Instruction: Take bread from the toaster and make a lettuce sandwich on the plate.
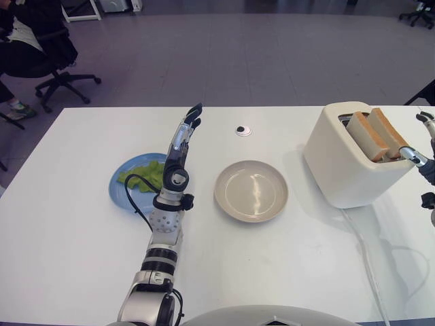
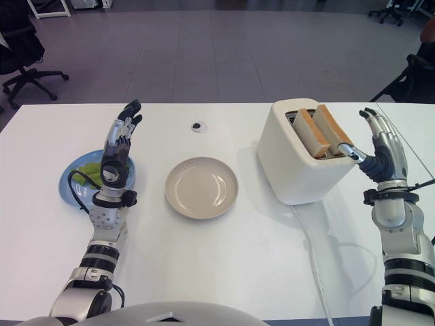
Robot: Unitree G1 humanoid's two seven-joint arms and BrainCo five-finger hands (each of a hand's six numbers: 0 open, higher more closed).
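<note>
Its left robot hand [image 1: 181, 151] (partly) hides lettuce [image 1: 139, 174].

A white worktop [image 1: 68, 238] carries a small round black-and-white object [image 1: 242, 130] near its far edge, about midway along. A white cable [image 2: 309, 251] trails over the worktop's right part toward its near edge. Beyond the worktop's far edge lies grey floor [image 1: 238, 54], with a black office chair [image 2: 27, 61] past the far left corner and another chair [image 2: 387, 10] past the far right.

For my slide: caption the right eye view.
Right hand open at toast in cream toaster; round beige plate centre; left hand by green lettuce.
</note>
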